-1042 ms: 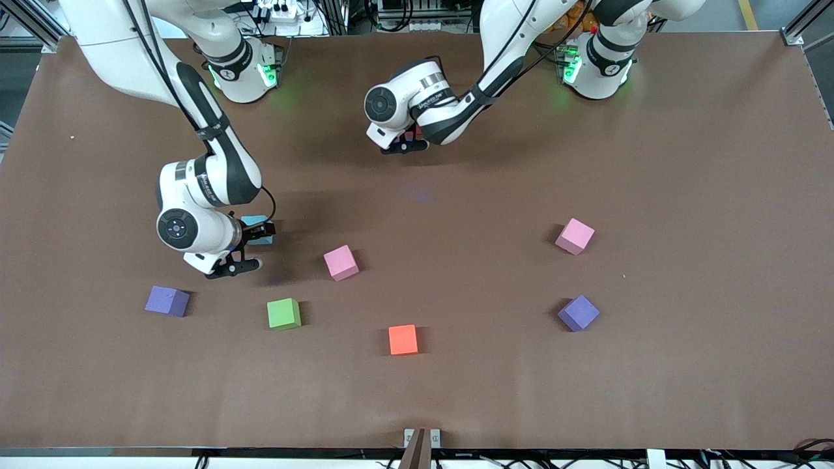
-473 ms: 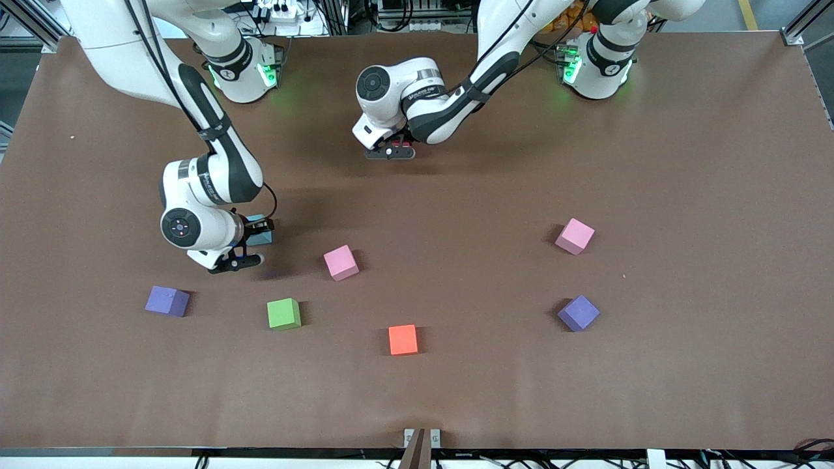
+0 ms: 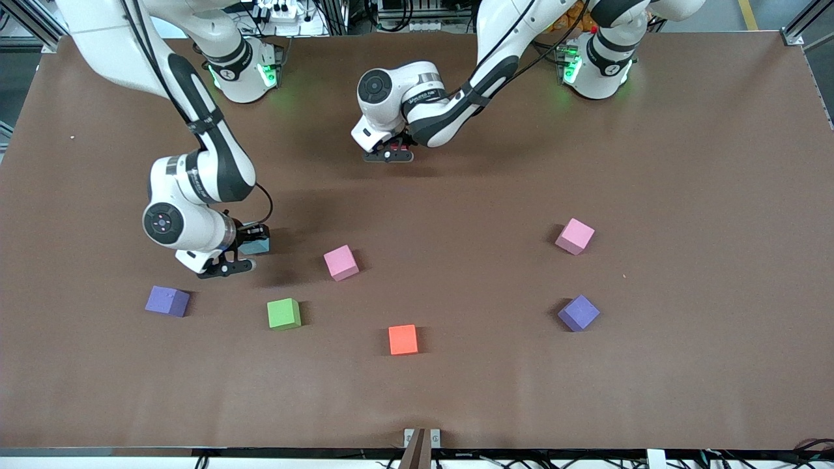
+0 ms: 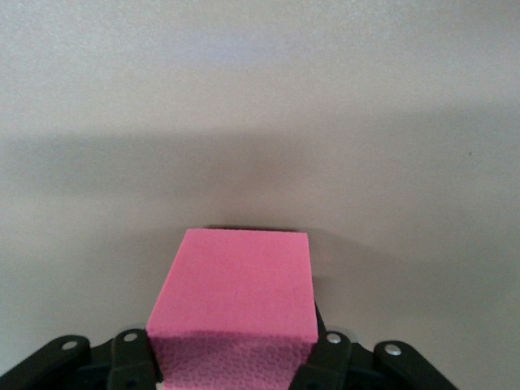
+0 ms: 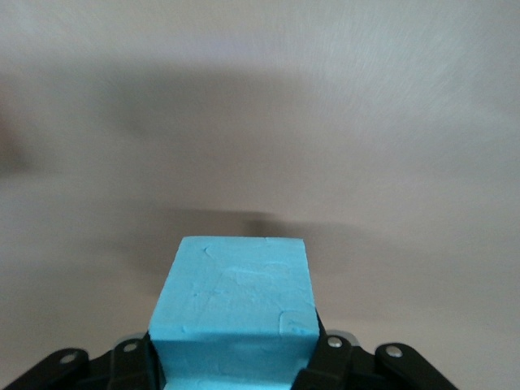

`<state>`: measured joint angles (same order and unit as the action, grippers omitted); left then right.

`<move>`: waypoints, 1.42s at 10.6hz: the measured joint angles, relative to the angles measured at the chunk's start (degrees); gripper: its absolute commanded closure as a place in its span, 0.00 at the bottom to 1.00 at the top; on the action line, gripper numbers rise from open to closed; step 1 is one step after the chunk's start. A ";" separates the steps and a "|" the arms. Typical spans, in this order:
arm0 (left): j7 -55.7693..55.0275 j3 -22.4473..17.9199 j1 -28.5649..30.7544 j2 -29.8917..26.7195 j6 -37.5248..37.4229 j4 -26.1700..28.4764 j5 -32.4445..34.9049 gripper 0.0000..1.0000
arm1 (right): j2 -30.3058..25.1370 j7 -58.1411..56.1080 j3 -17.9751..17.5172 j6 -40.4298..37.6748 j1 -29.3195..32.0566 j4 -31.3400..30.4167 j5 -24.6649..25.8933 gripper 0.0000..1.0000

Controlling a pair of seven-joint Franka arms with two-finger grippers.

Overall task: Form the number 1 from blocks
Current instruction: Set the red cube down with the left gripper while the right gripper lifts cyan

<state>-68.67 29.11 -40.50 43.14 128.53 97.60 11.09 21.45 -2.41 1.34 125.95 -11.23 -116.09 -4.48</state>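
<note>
My right gripper (image 3: 246, 249) is shut on a light blue block (image 3: 255, 246), held low over the table near the right arm's end. In the right wrist view that light blue block (image 5: 236, 301) fills the gap between the gripper's (image 5: 236, 361) fingers. My left gripper (image 3: 389, 155) is shut on a crimson red block (image 3: 399, 149), low over the table's middle near the bases. The red block (image 4: 236, 292) looks deep pink in the left wrist view, pinched in the gripper (image 4: 236, 361). Loose blocks lie on the table: two pink (image 3: 341, 262) (image 3: 575, 236), two purple (image 3: 167, 301) (image 3: 578, 313), green (image 3: 284, 313), orange (image 3: 403, 339).
The brown table (image 3: 684, 163) carries only the blocks. The arm bases (image 3: 244, 71) (image 3: 596, 65) stand along its edge farthest from the front camera. A small bracket (image 3: 421, 438) sits at the nearest edge.
My right gripper has shut on the light blue block and shifted a little toward the right arm's end. My left gripper, still holding the red block, has drifted slightly the same way.
</note>
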 measured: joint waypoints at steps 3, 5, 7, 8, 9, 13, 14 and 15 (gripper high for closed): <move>0.00 0.14 -1.34 0.30 0.06 -0.35 0.00 1.00 | -6.27 5.37 -0.08 -0.61 -0.70 -0.11 -0.11 0.52; 0.00 0.16 -2.87 0.41 0.06 -0.37 0.00 0.34 | -8.54 10.23 -0.07 -0.78 -2.44 -0.44 -0.14 0.52; -0.07 0.15 -3.30 0.48 0.05 -0.40 0.00 0.00 | -9.89 14.20 -0.06 -0.85 -3.55 -1.09 -0.16 0.52; -1.01 0.15 -3.61 0.58 0.04 -0.40 0.00 0.00 | -10.09 15.57 -0.06 -0.85 -3.75 -1.40 -0.42 0.52; -2.76 0.16 -3.91 0.60 -0.09 -0.40 0.00 0.00 | -10.10 16.34 -0.06 -0.85 -3.77 -1.66 -1.57 0.52; -5.70 -0.22 -3.73 -0.45 -5.49 -2.08 0.00 0.00 | -10.10 17.31 -0.05 -1.23 -6.13 -2.15 -4.46 0.52; -7.28 -1.26 -3.33 -1.86 -7.38 -2.59 0.00 0.00 | -10.10 17.75 -0.05 -1.28 -7.01 -2.17 -4.63 0.52; -8.72 -3.26 -2.78 -3.97 -9.28 -2.92 0.04 0.00 | -10.08 17.84 -0.04 -1.31 -7.88 -2.20 -4.99 0.52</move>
<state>-77.39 25.85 -43.27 39.17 119.26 94.68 11.12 11.36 15.44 1.30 124.63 -19.11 -118.29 -9.47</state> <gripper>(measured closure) 0.000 0.388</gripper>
